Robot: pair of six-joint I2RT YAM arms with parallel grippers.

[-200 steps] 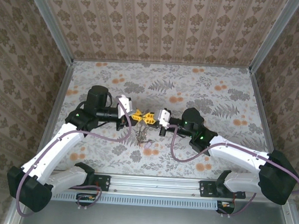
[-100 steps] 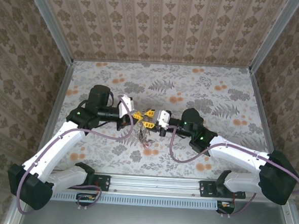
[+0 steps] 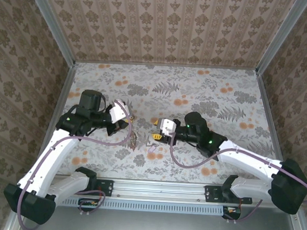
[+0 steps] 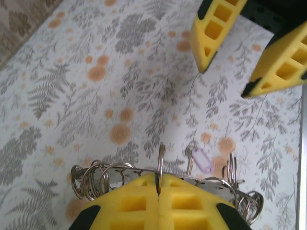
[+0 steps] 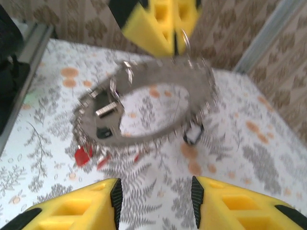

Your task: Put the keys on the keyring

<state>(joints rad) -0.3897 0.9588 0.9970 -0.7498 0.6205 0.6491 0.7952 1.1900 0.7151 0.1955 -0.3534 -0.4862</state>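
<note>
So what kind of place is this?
Probably an enclosed robot test booth: wallpapered panels in aluminium framing surround a floral tabletop, with a left arm and right arm bolted to a rail.

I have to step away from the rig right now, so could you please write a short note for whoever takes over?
Left gripper: shut, pinching the keyring at its upper edge and holding it above the table.
Right gripper: open, facing the ring, not touching it.
Keys: several, red ones among them, hang from the ring.
Done: those keys are on.
Left: a pale tag shows just beyond the ring in the left wrist view. I cannot tell whether it hangs or lies loose. Check it, then thread any loose key.
</note>
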